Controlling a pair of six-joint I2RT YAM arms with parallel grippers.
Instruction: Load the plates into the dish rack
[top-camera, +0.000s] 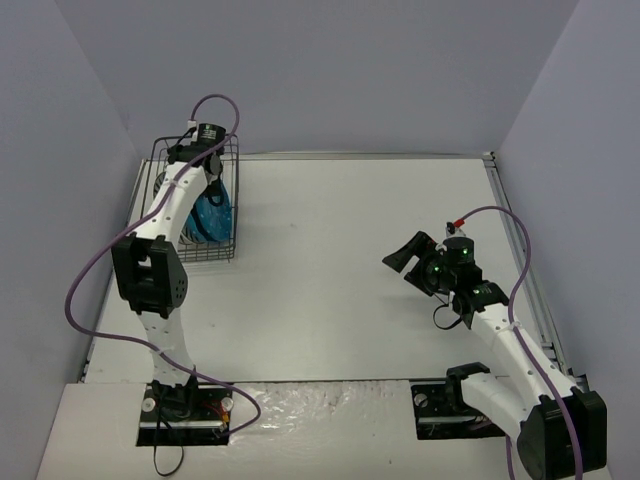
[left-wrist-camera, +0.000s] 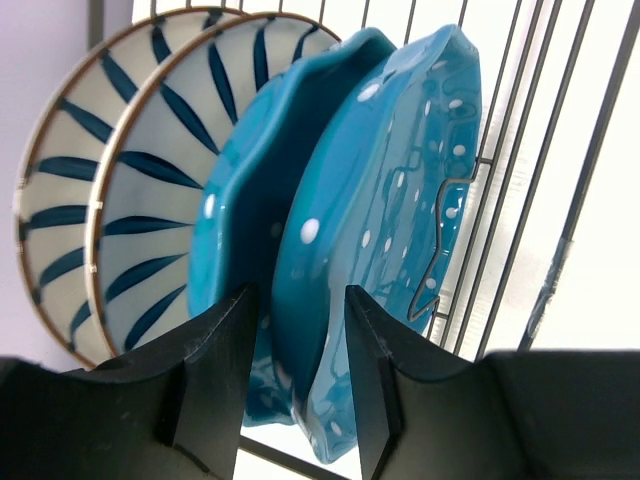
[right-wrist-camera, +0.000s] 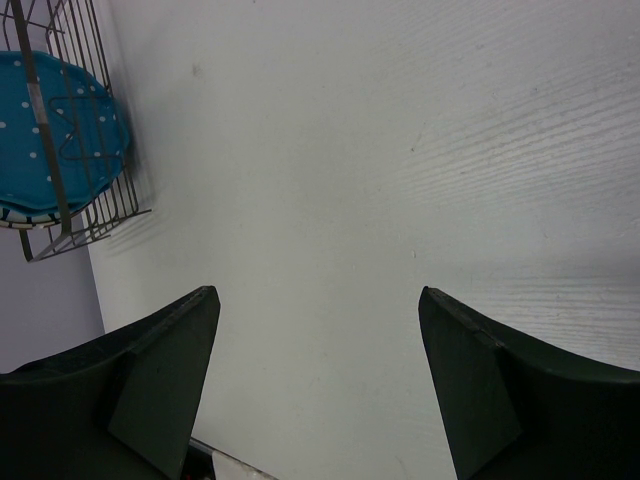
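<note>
White table (top-camera: 350, 250), lavender walls (top-camera: 330, 70); dish rack (top-camera: 222, 242) far-left corner, holding plates (left-wrist-camera: 380, 200).

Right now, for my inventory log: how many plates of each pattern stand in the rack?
Teal-blue dotted plates: 2
White striped plates: 2
Total: 4 plates, all standing in the dish rack.

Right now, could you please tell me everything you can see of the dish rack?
The dish rack is a black wire basket, rectangular with tall sides, standing upright at the far left corner of the table. Inside, on edge, stand two striped plates beside two teal dotted plates. The left gripper reaches into it from above.
</note>
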